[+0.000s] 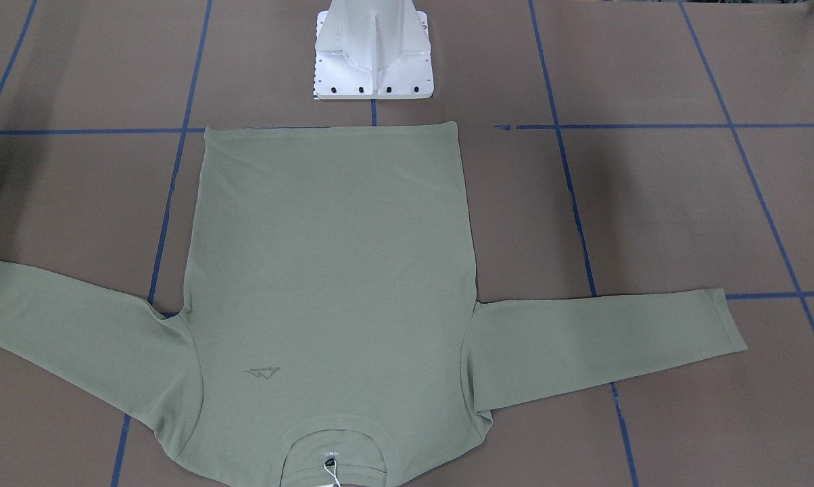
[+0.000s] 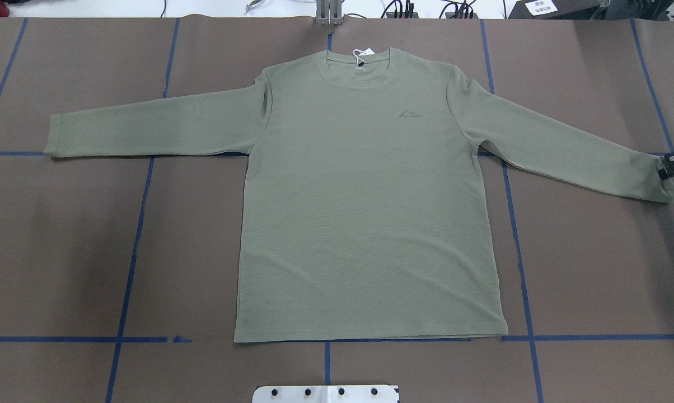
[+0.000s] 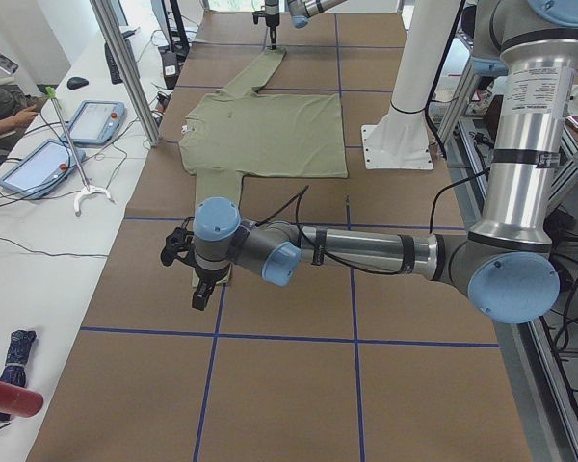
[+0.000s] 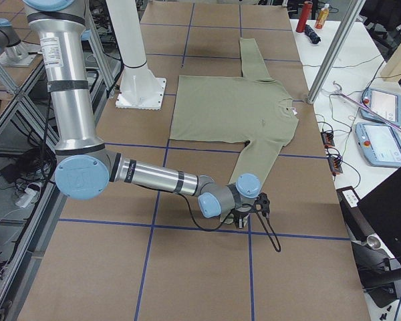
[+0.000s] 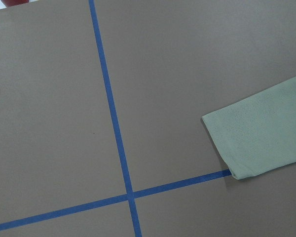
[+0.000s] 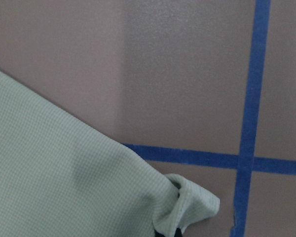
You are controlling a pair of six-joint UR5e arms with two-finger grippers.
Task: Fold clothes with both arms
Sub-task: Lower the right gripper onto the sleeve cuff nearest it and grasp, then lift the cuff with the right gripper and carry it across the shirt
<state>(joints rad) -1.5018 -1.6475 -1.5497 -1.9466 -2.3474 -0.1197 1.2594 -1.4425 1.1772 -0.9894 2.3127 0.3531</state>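
The sage-green long-sleeved shirt (image 2: 370,212) lies flat and face up, collar and white tag (image 2: 359,55) on the far side from the robot's base, both sleeves spread out sideways. My right gripper (image 2: 673,165) is at the cuff of the sleeve on my right. In the right wrist view that cuff (image 6: 192,202) is bunched around a dark fingertip, so the gripper is shut on it. My left gripper (image 3: 188,265) hovers by the other sleeve's end; whether it is open or shut I cannot tell. The left wrist view shows that cuff (image 5: 261,133) lying flat, with no fingers in it.
The white pedestal base (image 2: 326,393) stands just behind the shirt's hem. Blue tape lines (image 2: 130,252) grid the brown table. A side table with tablets (image 3: 91,120), cables and a person's hand (image 3: 19,114) runs along the far edge, with metal posts (image 3: 125,67) beside it.
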